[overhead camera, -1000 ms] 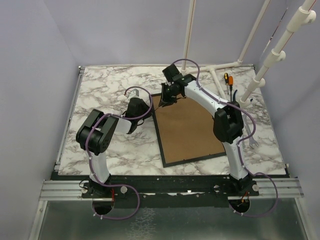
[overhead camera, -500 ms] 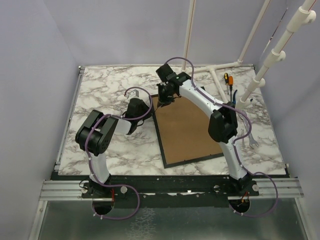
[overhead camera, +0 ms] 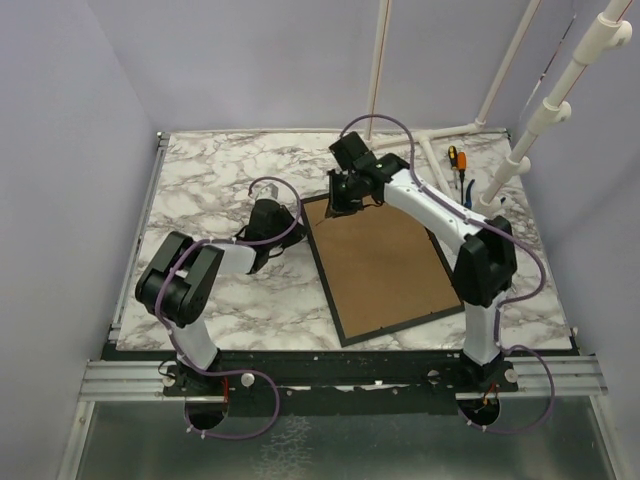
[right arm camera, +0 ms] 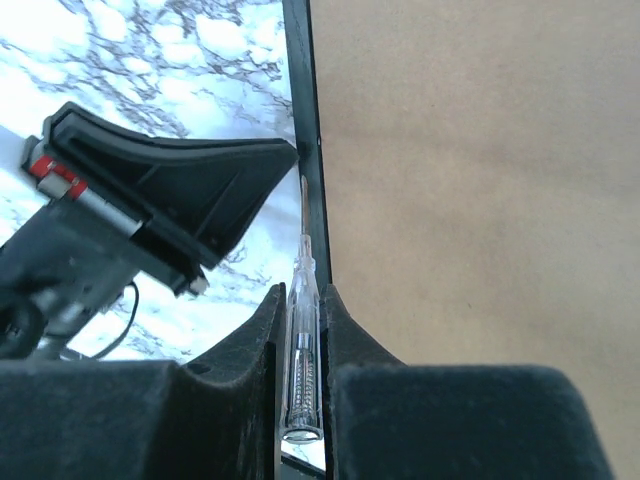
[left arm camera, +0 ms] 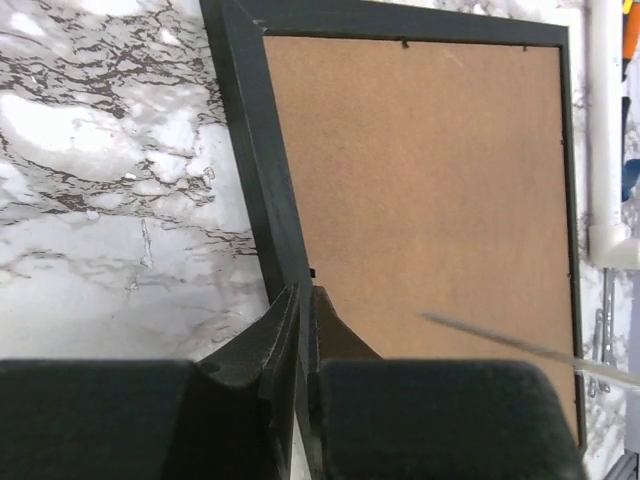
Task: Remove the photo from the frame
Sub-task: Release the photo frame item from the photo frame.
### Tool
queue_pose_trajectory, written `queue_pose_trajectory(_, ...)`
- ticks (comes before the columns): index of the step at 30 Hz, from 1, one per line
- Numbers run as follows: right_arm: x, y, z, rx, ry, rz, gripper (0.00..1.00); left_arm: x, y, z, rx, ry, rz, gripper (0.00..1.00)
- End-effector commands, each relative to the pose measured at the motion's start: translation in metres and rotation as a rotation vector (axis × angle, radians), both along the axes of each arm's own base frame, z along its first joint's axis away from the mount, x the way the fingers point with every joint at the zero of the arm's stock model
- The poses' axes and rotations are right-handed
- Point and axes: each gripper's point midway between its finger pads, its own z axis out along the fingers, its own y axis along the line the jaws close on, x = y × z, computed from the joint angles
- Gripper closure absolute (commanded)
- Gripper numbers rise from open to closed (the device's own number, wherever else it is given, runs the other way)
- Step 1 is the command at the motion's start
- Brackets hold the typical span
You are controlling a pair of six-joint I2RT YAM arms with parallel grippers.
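Observation:
The frame lies face down on the marble table, brown fibreboard back up inside its thin black border. The photo is hidden beneath that back. My left gripper is shut, its tips resting on the frame's left border. My right gripper is shut on a clear-handled screwdriver. In the right wrist view the screwdriver's shaft points along the left border, close to the left gripper's fingers. The same shaft shows blurred over the back in the left wrist view.
White plastic pipes run across the table's far right corner and rise up the right side. An orange screwdriver and a black tool lie beside them. The table's raised rail bounds the left side.
The right gripper swung left along the frame's far end, then back right. The frame turned slightly, its near corner shifting right. The left arm's elbow dropped toward the left.

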Motion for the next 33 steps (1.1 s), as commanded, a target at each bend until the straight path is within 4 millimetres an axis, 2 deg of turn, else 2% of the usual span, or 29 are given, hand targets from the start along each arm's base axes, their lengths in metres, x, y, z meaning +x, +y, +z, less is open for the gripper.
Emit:
queue_pose_trajectory(1,0.015,-0.028,0.054,0.013,-0.218,-0.071,0.99,-0.006,0.007,0.017,0.016,-0.016,-0.019,0.91)
queue_pose_trajectory(5,0.001,-0.051,0.053,-0.036,-0.233,-0.092,0.99,-0.002,0.019,0.025,0.061,-0.035,0.010,0.87)
queue_pose_trajectory(7,-0.007,-0.065,0.055,-0.057,-0.247,-0.118,0.99,0.002,0.022,0.030,0.083,-0.051,0.018,0.80)
queue_pose_trajectory(9,-0.013,-0.081,0.054,-0.083,-0.272,-0.159,0.99,0.007,0.023,0.034,0.103,-0.071,0.014,0.69)
queue_pose_trajectory(12,-0.024,-0.102,0.054,-0.093,-0.328,-0.199,0.99,0.023,0.020,0.042,0.126,-0.114,0.009,0.62)
queue_pose_trajectory(13,-0.030,-0.107,0.048,-0.097,-0.332,-0.198,1.00,0.028,0.019,0.046,0.142,-0.134,0.003,0.62)
queue_pose_trajectory(18,-0.055,-0.121,0.045,-0.051,-0.343,-0.208,0.99,0.059,0.014,0.066,0.243,-0.250,-0.052,0.54)
queue_pose_trajectory(19,-0.060,-0.126,0.044,-0.045,-0.340,-0.224,0.99,0.065,0.011,0.068,0.265,-0.266,-0.074,0.46)
queue_pose_trajectory(20,-0.065,-0.130,0.044,-0.040,-0.336,-0.237,1.00,0.071,0.008,0.067,0.286,-0.275,-0.097,0.22)
queue_pose_trajectory(21,-0.070,-0.134,0.044,-0.036,-0.332,-0.250,0.99,0.078,0.008,0.064,0.310,-0.270,-0.100,0.04)
queue_pose_trajectory(22,-0.075,-0.138,0.045,-0.032,-0.332,-0.265,0.99,0.082,0.007,0.061,0.324,-0.270,-0.109,0.02)
queue_pose_trajectory(26,-0.092,-0.163,0.052,-0.055,-0.335,-0.341,0.99,0.095,-0.002,0.054,0.361,-0.298,-0.191,0.02)
queue_pose_trajectory(33,-0.124,-0.222,0.058,-0.159,-0.324,-0.561,1.00,0.101,-0.018,0.038,0.435,-0.307,-0.373,0.11)
